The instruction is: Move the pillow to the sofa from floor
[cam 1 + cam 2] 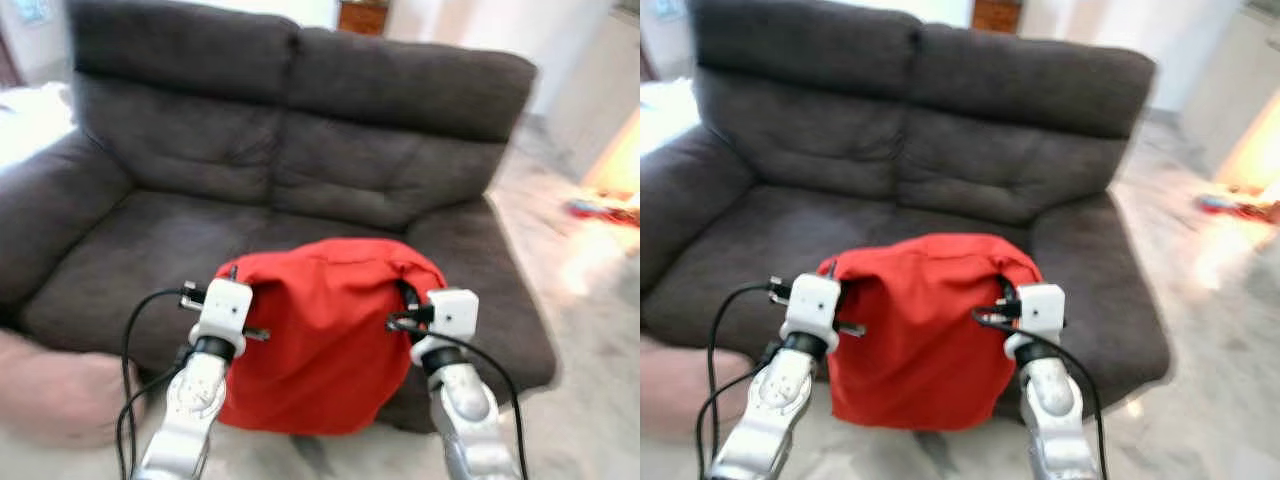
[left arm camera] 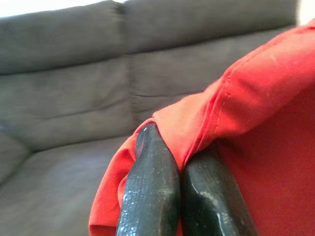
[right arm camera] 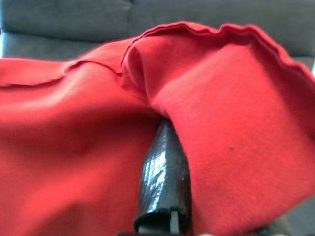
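You've got the red pillow [image 1: 315, 335] hanging off the floor between both arms, in front of the dark grey sofa [image 1: 290, 160], its top edge well above the seat's front edge. Not on the seat yet.

Risks from here, my read:
- Both grips are on thin fabric at the upper corners, not on the stuffing. If either pinch slips, that corner drops and the pillow swings off the other arm or falls back to the floor [image 1: 590, 330].
- The pillow's lower part hangs below the seat front. Push forward without lifting and it'll likely catch on the seat edge and drag out of the pinch.
- Letting go too early, with most of the pillow ahead of the seat, and it slides off the front.
- The head views are blurred, so don't judge clearance finely from them.

Gripper state:
- Left gripper [image 2: 179, 169]: fingers pressed almost together, a fold of red cover clamped between them at the pillow's upper left corner.
- Right gripper [image 3: 165, 162]: one black finger visible, tip buried under a fold of cover at the upper right corner; the second finger is hidden by cloth, but the fabric bunches around it as if held.

There's a pinkish cushion [image 1: 55, 385] on the floor by the sofa's left end, well clear.
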Motion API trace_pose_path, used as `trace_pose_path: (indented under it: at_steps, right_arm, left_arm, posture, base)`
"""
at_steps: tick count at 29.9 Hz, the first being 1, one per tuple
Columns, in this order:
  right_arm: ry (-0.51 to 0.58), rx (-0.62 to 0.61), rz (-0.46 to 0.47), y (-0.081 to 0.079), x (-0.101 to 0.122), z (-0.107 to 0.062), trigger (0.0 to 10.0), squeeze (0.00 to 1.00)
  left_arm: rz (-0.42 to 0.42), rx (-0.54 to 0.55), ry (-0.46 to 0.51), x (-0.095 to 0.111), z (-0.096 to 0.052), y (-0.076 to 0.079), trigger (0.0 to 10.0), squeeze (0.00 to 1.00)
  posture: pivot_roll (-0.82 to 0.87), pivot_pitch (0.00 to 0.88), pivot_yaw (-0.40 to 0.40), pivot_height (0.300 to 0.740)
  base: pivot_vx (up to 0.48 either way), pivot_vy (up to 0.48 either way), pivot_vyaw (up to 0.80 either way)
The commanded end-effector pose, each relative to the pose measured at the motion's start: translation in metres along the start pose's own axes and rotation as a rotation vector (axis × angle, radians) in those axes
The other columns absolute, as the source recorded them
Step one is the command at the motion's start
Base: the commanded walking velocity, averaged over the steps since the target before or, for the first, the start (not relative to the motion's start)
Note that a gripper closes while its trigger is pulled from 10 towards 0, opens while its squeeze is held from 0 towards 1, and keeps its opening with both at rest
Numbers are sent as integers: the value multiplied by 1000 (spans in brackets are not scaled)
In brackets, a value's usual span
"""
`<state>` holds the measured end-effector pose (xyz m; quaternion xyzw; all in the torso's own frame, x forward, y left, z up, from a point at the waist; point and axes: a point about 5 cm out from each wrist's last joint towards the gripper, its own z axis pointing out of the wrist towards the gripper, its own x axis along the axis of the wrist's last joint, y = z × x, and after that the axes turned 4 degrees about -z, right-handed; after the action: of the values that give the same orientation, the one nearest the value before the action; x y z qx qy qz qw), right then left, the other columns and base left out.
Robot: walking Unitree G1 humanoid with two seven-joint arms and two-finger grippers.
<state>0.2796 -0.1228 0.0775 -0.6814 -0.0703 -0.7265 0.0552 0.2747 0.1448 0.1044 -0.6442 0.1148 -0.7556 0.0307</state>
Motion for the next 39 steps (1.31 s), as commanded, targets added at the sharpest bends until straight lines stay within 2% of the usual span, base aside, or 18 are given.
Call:
trace_pose_path:
  at_steps: [1,7,19,22,25,30,31,36,39]
  right_arm:
    - [110,1,-19,2,23,9,10000,0]
    - [119,4,-19,1,24,9,10000,0]
    - [141,47,-39,-6,28,10,10000,0]
    - [156,59,-33,-9,30,11,10000,0]
    - [206,50,-49,-10,40,12,10000,0]
    - [270,26,-102,-8,54,12,10000,0]
    - [316,11,-83,-7,65,12,10000,0]
    - [391,0,-82,-6,85,12,10000,0]
    - [445,-13,-100,-4,100,14,10000,0]
  left_arm:
    - [-17,-61,95,19,8,14,10000,0]
    - [-20,-62,93,19,7,14,10000,0]
    - [-21,-31,99,22,7,10,10000,0]
    - [-20,-10,129,31,8,9,10000,0]
    - [89,16,226,52,11,7,10000,0]
    - [129,52,309,71,12,4,10000,0]
    - [151,64,345,78,11,3,10000,0]
    - [191,77,379,86,10,2,10000,0]
    - [218,124,409,96,9,-5,10000,0]
  posture:
    - [40,0,-98,740]
    - [42,0,-98,740]
    - [41,0,-96,740]
    - [43,3,-96,740]
    - [43,6,-96,740]
    - [40,17,-90,740]
    - [41,17,-88,740]
    - [38,18,-83,740]
    - [38,22,-83,740]
  base:
    - [0,0,-788]
    - [0,0,-717]
    - [0,0,0]
    - [0,0,0]
    - [0,0,0]
    - [0,0,0]
    - [0,0,0]
    - [0,0,0]
    - [0,0,0]
